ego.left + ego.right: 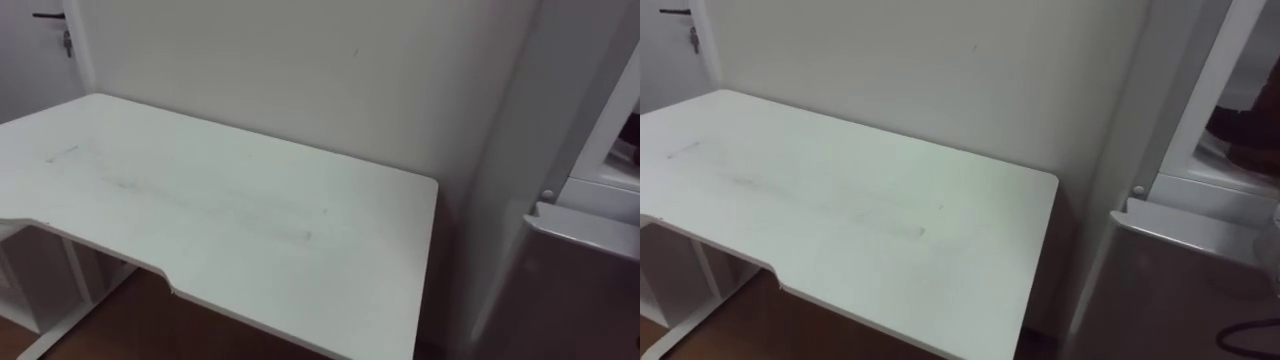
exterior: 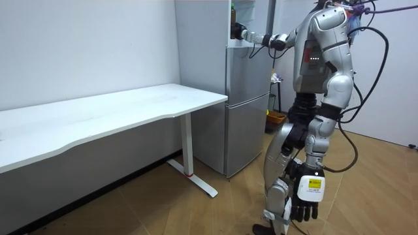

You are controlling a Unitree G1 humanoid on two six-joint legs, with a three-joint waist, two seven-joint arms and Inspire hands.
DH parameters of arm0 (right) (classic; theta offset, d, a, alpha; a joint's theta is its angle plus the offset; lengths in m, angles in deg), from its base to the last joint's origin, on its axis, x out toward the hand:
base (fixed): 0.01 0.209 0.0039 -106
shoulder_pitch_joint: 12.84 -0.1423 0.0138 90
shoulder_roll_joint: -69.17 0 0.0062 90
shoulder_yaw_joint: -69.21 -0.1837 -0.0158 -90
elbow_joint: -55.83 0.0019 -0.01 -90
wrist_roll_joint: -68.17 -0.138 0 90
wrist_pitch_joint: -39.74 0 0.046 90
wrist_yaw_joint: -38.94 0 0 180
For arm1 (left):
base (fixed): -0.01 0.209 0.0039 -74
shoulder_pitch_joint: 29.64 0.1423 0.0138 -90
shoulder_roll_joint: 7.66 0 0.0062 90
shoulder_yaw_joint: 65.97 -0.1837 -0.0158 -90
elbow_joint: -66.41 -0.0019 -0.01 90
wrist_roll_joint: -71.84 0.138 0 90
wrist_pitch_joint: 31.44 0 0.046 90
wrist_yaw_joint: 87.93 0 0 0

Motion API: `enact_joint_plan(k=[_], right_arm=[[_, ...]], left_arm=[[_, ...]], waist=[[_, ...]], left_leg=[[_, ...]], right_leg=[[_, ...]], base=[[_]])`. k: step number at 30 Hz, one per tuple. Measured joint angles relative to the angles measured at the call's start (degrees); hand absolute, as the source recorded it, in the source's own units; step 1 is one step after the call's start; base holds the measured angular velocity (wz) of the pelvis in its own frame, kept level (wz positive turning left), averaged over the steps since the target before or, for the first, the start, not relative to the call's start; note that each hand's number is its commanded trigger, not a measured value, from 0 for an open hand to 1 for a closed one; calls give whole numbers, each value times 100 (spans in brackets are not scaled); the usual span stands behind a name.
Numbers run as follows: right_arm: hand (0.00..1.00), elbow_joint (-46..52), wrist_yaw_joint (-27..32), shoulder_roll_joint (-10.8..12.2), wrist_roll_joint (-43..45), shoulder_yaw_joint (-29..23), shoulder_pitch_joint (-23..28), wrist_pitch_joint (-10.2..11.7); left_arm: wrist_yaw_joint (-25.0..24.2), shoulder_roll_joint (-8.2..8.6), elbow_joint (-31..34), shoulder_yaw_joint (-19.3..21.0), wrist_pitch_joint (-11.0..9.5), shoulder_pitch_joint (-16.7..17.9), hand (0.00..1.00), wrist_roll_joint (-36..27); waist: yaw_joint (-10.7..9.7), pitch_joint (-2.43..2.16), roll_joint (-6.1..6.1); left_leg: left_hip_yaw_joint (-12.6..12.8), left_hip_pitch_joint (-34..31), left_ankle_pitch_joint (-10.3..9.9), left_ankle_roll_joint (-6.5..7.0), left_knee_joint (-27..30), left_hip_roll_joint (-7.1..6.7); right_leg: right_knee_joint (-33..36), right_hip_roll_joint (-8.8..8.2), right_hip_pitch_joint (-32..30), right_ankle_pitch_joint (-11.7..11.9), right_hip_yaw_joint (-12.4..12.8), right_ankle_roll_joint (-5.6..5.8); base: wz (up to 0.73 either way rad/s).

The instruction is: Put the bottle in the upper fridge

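Note:
In the room view I stand in front of the grey fridge [image 2: 248, 104], to the right of the white table. My right arm is stretched out to the open upper fridge compartment [image 2: 253, 16]. My right hand [image 2: 240, 32] is at its front edge. A bottle with a green top [image 2: 232, 12] stands upright right above that hand, and the grip cannot be made out. My left hand [image 2: 305, 207] hangs low beside my leg with relaxed fingers, holding nothing. The eye views show the upper compartment's white frame [image 1: 1200, 110] and its dark inside [image 1: 1245, 125].
A long white table [image 1: 250, 200] runs along the wall, its right end close to the fridge's grey side [image 1: 510, 200]. The shut lower fridge door [image 1: 1180, 290] is below the opening. A door with a dark handle [image 1: 48, 15] is at the far left. Wooden floor [image 2: 366, 189] lies behind me.

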Motion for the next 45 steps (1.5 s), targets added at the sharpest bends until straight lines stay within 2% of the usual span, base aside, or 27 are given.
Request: enact_joint_plan(k=[8,10,15,17,25,29,34,40,41,45], right_arm=[[0,15,-333,-4,-32,-4,23,0],[0,-9,-412,-4,-95,-6,63,0],[0,-6,-467,-5,-263,-11,74,4],[0,14,-479,-4,-315,-8,82,33],[0,422,-473,-2,-958,-43,170,29],[0,628,-472,3,-1084,-75,181,-50],[0,991,-508,86,-1377,-264,347,-118],[0,1621,-435,86,-1348,-414,798,-206],[0,1655,-429,88,-1341,-437,870,-207],[0,1872,-317,88,-1343,-474,1080,-238]], left_arm=[[-126,-11,263,-117,-33,-25,0,-61],[-112,-17,260,-115,-81,-26,0,-70],[-104,-19,262,-209,-132,-33,0,-72],[-98,-19,262,-212,-136,-33,0,-85],[-59,-29,342,-197,-186,14,0,-148],[-52,-5,370,-197,-175,33,0,-163],[-39,26,421,-186,-184,62,0,-162],[-48,117,426,-129,-185,41,0,-157],[-49,149,426,-85,-185,44,0,-157],[-73,194,430,-80,-208,39,0,-138]], waist=[[-54,-23,-31],[-74,-41,-79],[-130,-4,-155],[-152,-3,-159],[-234,7,-107],[-277,-29,-18],[-339,-24,64],[-394,-39,33],[-394,-29,24],[-396,-23,-1]], left_leg=[[11,5,33,14,-35,6],[24,50,59,13,-98,6],[26,41,60,10,-101,9],[28,40,58,11,-104,10],[43,109,59,11,-131,12],[66,189,64,8,-184,11],[130,452,79,10,-354,8],[161,581,79,9,-458,0],[171,660,79,11,-480,0],[228,833,72,18,-563,-5]], right_leg=[[6,-2,-13,3,-46,-6],[5,-8,7,3,-48,-6],[-2,-6,1,3,-52,-5],[-2,-6,1,3,-52,-5],[-3,-12,34,3,-113,-5],[-4,-17,60,3,-110,-5],[-50,-25,268,-1,-92,2],[-100,-31,351,-6,-106,10],[-100,-33,409,-7,-106,11],[-100,-38,502,-31,19,50]], base=[[0],[0],[0],[0],[-1],[-3],[-3],[-1],[0],[-5]])
